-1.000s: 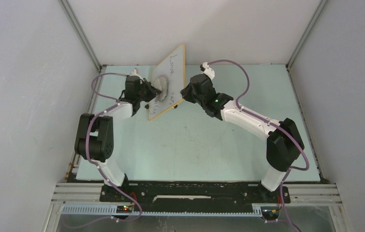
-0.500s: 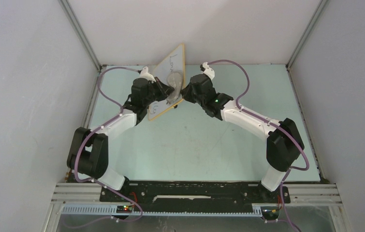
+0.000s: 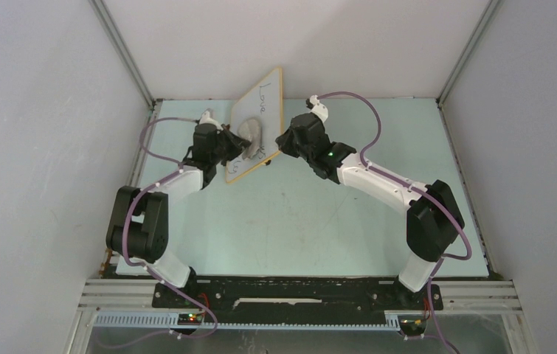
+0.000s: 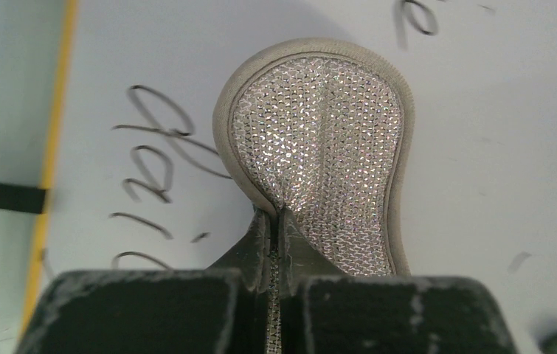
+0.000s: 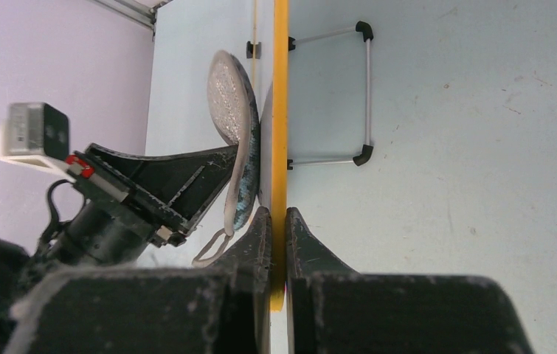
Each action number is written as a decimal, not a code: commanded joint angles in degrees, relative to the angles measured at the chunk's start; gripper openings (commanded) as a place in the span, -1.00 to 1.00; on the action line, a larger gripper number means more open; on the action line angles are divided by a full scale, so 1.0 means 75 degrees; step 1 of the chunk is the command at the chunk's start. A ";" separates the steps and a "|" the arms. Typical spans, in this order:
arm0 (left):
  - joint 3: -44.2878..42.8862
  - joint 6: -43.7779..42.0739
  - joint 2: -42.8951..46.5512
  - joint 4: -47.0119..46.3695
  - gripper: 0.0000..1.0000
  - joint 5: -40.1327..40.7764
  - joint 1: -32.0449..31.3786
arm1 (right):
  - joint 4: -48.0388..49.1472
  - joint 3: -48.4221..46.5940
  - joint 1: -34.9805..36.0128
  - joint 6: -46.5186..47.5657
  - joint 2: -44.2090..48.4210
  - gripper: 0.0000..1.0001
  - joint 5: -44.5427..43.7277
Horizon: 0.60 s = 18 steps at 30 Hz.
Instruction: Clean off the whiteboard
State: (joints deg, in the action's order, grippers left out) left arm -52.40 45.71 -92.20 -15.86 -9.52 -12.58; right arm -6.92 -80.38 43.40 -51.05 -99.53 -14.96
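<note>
My left arm [image 3: 158,186] runs forward from its base, elbow folded back at the left edge, forearm angled up and inward. On it the left gripper [image 4: 275,225] has its jaws pinched tight on the grey cloth pad [image 4: 319,140], fingers pointing across toward the other arm. My right arm [image 3: 378,183] roughly mirrors that: elbow out at the right, forearm stretched up and left. The right gripper [image 5: 278,217] is clamped on the whiteboard [image 5: 280,88] frame edge, one finger each side. Both grippers are near each other, not touching.
</note>
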 commanded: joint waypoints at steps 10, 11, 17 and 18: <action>0.0556 -0.0329 0.0496 -0.0992 -1.00 -0.0231 -0.0582 | 0.0647 -0.0111 0.0173 0.0056 0.0234 -1.00 0.0282; 0.0483 -0.0570 0.0660 -0.0783 -1.00 -0.0061 -0.0728 | 0.0652 -0.0117 0.0168 0.0050 0.0234 -1.00 0.0275; 0.0418 -0.0943 0.0951 -0.0500 -1.00 0.0048 -0.1153 | 0.0658 -0.0111 0.0167 0.0010 0.0299 -1.00 0.0301; 0.0391 -0.1030 0.0875 -0.0512 -1.00 -0.0121 -0.1148 | 0.0648 -0.0111 0.0167 0.0018 0.0303 -1.00 0.0295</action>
State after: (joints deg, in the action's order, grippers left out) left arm -49.28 41.08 -86.19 -19.31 -5.06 -19.33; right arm -6.55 -80.38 43.40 -51.05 -99.53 -14.81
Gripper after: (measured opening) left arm 0.015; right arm 0.040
